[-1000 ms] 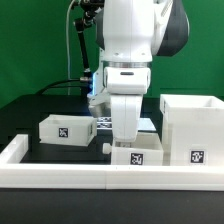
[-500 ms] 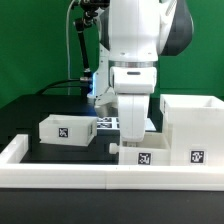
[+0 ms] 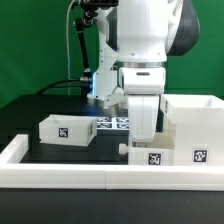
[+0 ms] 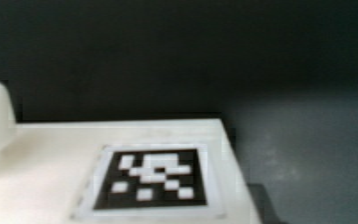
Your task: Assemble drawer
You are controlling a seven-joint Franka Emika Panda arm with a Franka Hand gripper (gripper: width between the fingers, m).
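My gripper (image 3: 146,142) points down and is closed on a small white open-top tray (image 3: 152,157), held low over the table just behind the front rail. The tray's tag faces the exterior camera. The big cube-like shell (image 3: 196,122) stands right beside it on the exterior view's right, touching. The second small tray (image 3: 67,129) sits on the table on the exterior view's left. The wrist view shows the held tray's white face (image 4: 51,150) with its tag (image 4: 153,180), close up and blurred. My fingertips are hidden there.
A long low white rail (image 3: 60,172) runs along the front and turns back on the exterior view's left. The marker board (image 3: 115,123) lies flat behind the gripper. Black table (image 3: 30,112), green backdrop and a cable post stand behind.
My gripper and the small tray it holds have moved steadily toward the exterior view's right, closing on the big shell. The other tray has not moved; the shell has shifted slightly to the right.
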